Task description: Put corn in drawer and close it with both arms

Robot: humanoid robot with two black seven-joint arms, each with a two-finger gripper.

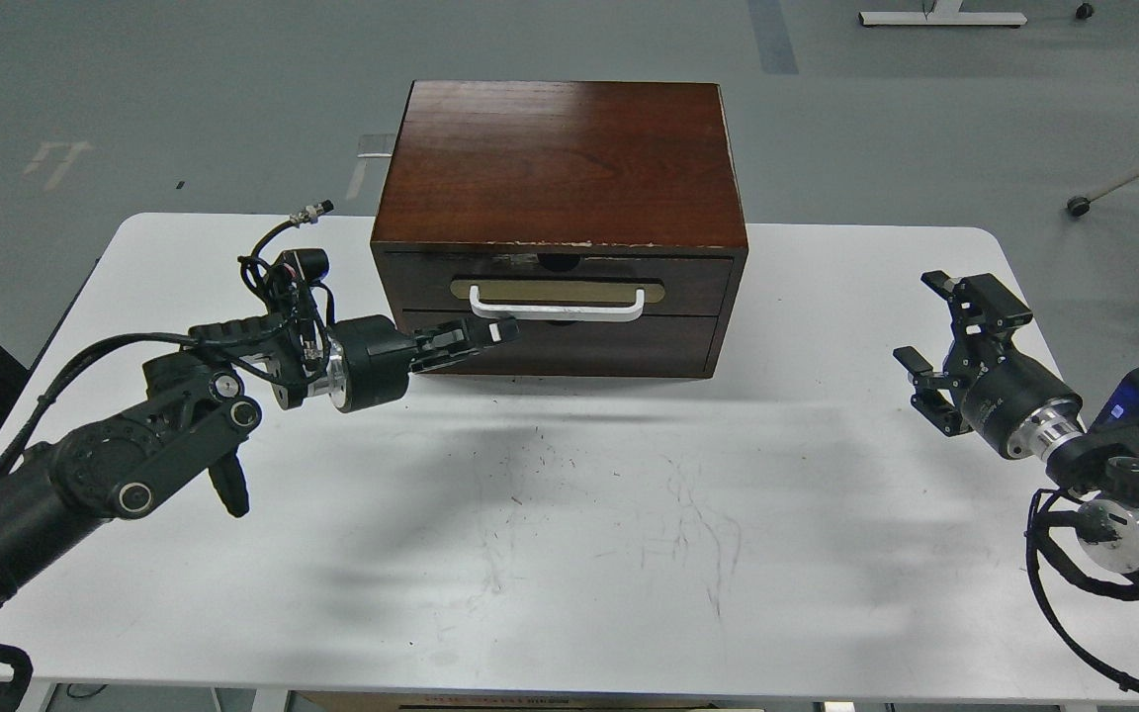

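fingers of the left gripper (490, 336) press together against the drawer (555, 287), which sits flush in the cabinet (550, 163); right gripper (940, 331) is spread, well apart. corn unseen (presumably inside). stiff wood; push its front.

place: lab | cues: bare grey floor (184, 89), white table (569, 554), caster-wheeled stand legs (1123, 183)

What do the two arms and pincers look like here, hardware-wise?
Both arms are black with silver wrist rings and loose black cables. The left pincer is slim with pale fingertip pads; a cable with a metal plug loops above its wrist. The right pincer is a chunkier black claw, with a blue patch behind it. No markings are legible.
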